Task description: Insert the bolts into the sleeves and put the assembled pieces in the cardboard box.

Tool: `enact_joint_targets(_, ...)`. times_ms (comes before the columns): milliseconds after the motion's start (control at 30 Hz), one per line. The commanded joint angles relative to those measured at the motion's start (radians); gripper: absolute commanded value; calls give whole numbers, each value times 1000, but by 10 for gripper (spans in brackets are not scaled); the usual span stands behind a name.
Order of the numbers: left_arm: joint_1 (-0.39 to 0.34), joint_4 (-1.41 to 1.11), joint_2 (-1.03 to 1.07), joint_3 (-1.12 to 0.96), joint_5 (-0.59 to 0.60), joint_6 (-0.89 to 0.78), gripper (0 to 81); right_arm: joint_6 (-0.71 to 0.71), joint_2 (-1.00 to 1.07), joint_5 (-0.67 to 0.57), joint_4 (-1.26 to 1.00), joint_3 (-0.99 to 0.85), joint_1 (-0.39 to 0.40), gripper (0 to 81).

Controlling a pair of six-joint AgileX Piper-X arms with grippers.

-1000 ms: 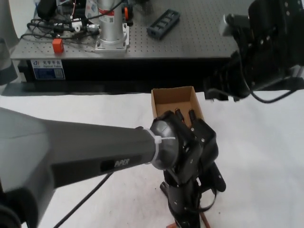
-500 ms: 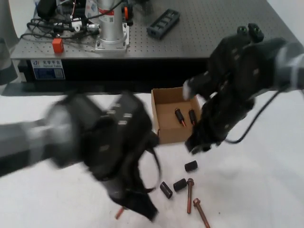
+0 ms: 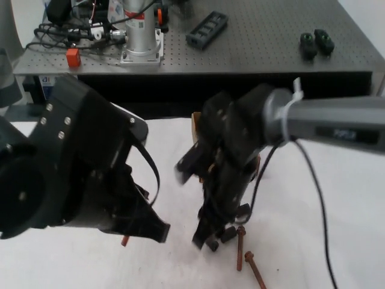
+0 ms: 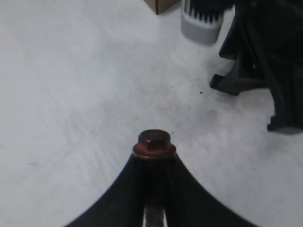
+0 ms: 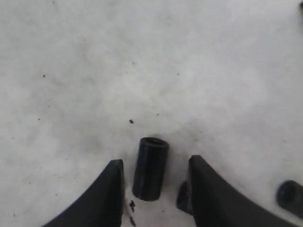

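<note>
My left gripper (image 4: 154, 160) is shut on a copper bolt (image 4: 154, 143), whose hex head sticks out past the fingertips well above the white cloth. In the high view the left gripper (image 3: 149, 231) is at the front left, with the bolt (image 3: 125, 241) poking out below it. My right gripper (image 5: 155, 161) is open and low over the cloth, its fingers either side of a black sleeve (image 5: 150, 168) lying there. In the high view the right gripper (image 3: 202, 237) hangs in front of the cardboard box (image 3: 195, 127), which the arm mostly hides.
Two loose copper bolts (image 3: 239, 247) (image 3: 255, 272) and more black sleeves (image 3: 228, 233) (image 3: 243, 210) lie right of the right gripper. Another sleeve (image 5: 289, 198) lies close by. A metal bench (image 3: 252, 42) with gear stands behind.
The left arm swung from the centre to the front left, carrying the bolt. The right arm came from the back right, past the box, down over the sleeves.
</note>
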Motion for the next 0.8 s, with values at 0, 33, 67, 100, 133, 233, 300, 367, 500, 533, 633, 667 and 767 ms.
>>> enact_joint_targets(0,19,-10,-14,0,-9,-12,7,-3,24,71,11,-11,24,315)
enact_joint_targets(33,23,-10,-14,0,-9,-12,7,-3,33,90,11,-11,29,315)
enact_joint_targets(67,28,-10,-14,0,-9,-12,7,-3,42,88,11,-11,33,315)
enact_joint_targets(100,30,-10,-14,0,-9,-12,7,8,49,89,11,-11,35,315)
enact_joint_targets(133,31,-10,-14,0,-9,-12,7,12,57,88,11,-11,36,314)
enact_joint_targets(233,31,-10,-14,0,-9,-12,7,12,72,88,9,-11,36,260)
enact_joint_targets(300,31,-10,-14,0,-9,-12,7,12,72,88,-3,-11,36,141)
enact_joint_targets(367,31,-10,-17,0,-4,-24,7,16,59,63,-21,-11,34,22)
enact_joint_targets(500,35,-82,-50,0,75,-76,7,67,-27,-62,-42,-8,-10,22)
enact_joint_targets(533,37,-115,-63,0,103,-89,7,81,-62,-92,-42,-2,-26,22)
enact_joint_targets(633,37,-218,-94,0,212,-117,7,81,-198,-167,-54,54,-76,22)
enact_joint_targets(667,37,-248,-100,0,255,-128,7,81,-256,-187,-61,87,-96,22)
enact_joint_targets(767,37,-380,-94,5,409,-193,7,101,-431,-259,-78,209,-147,22)
